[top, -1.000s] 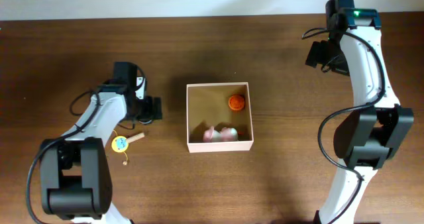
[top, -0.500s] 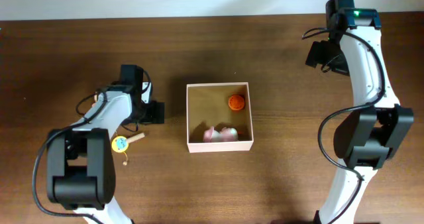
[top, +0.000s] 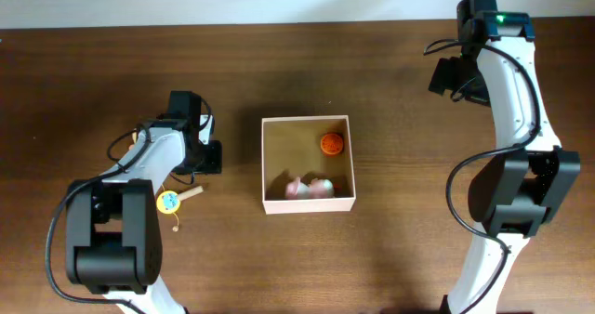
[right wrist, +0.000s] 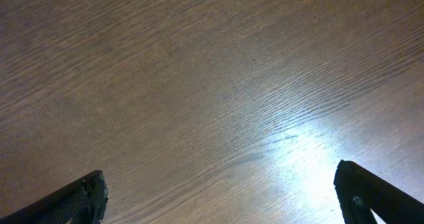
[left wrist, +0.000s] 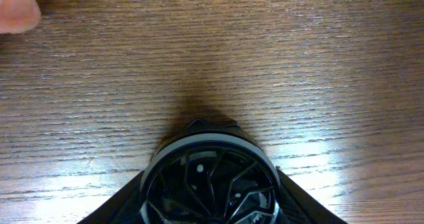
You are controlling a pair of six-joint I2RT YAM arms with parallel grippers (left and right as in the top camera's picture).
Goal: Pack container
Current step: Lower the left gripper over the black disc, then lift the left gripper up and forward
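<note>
The container (top: 271, 165), a square white-walled box with a tan inside, sits mid-table and holds an orange ball (top: 331, 144) and pink toys (top: 310, 188). My left gripper (top: 212, 156) is low over the table just left of the box. In the left wrist view its dark fingers (left wrist: 122, 203) press both sides of a black round wheel-like toy (left wrist: 211, 181) with a grey rim. My right gripper (right wrist: 228, 204) hangs open over bare wood at the far right, with nothing between its fingertips (right wrist: 86, 196).
A small yellow and blue toy with a pale stick (top: 171, 200) lies on the table below the left gripper. A pale pink blur (left wrist: 14, 12) shows at the left wrist view's top left corner. The right arm (top: 507, 82) stands along the right edge.
The left gripper's jaws have drawn in around the black round toy, and the arm has shifted slightly. The right arm has not moved.
</note>
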